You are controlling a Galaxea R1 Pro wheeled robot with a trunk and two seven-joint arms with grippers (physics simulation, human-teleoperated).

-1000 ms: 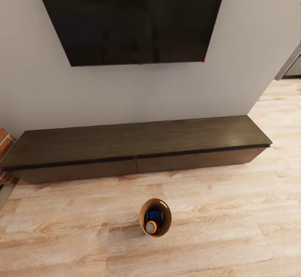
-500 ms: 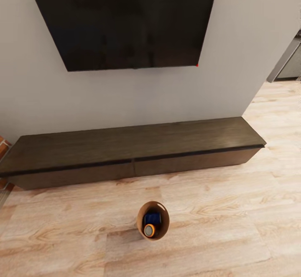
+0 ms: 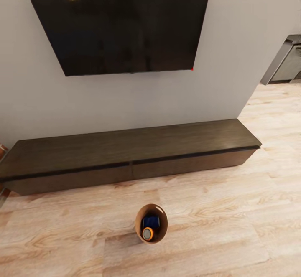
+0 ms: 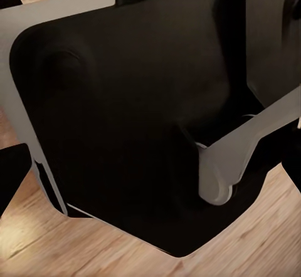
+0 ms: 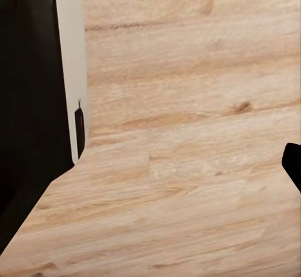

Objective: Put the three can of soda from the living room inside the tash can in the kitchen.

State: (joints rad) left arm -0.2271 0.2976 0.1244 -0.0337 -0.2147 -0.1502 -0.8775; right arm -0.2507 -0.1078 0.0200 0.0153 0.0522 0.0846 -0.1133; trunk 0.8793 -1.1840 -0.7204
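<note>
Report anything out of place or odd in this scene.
The trash can stands on the living-room floor before the low cabinet, not in a kitchen. Inside show one blue can and one orange can.

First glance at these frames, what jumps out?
The big black TV on the pale wall takes up the upper part of the head view, with a long dark low cabinet beneath it. On the wood floor in front of the cabinet stands a small round bin with a dark blue can and an orange can inside. Grey kitchen cabinets peek past the wall at the right edge.
</note>
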